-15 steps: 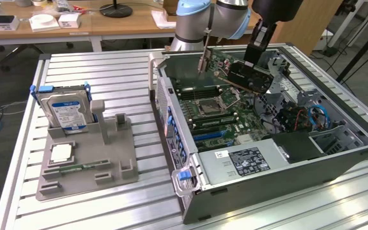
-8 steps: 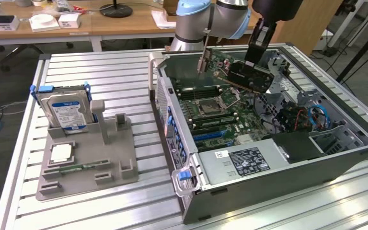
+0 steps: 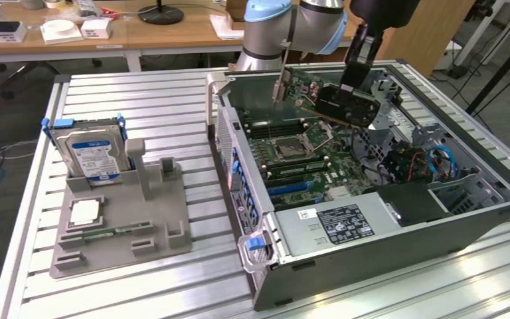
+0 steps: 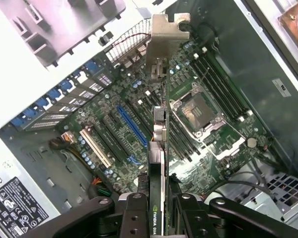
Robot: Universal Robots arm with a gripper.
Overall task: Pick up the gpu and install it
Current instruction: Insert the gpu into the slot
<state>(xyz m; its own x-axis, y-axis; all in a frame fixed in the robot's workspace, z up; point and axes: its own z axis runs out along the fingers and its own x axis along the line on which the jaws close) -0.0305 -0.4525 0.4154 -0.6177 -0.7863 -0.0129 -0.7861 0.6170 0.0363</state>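
Note:
My gripper is shut on the gpu, a thin card with a black face, a green board and a silver end bracket. It hangs tilted in the air above the motherboard inside the open computer case, toward the case's far end. In the wrist view the gpu is seen edge-on, running away from my gripper, with a black finger on each side of it. The card sits above the row of expansion slots, beside the blue slot, and is apart from the board.
A grey fixture on the slatted table at the exterior view's left holds an upright hard drive, a memory stick and a small white square part. The CPU socket, power supply and cables crowd the case.

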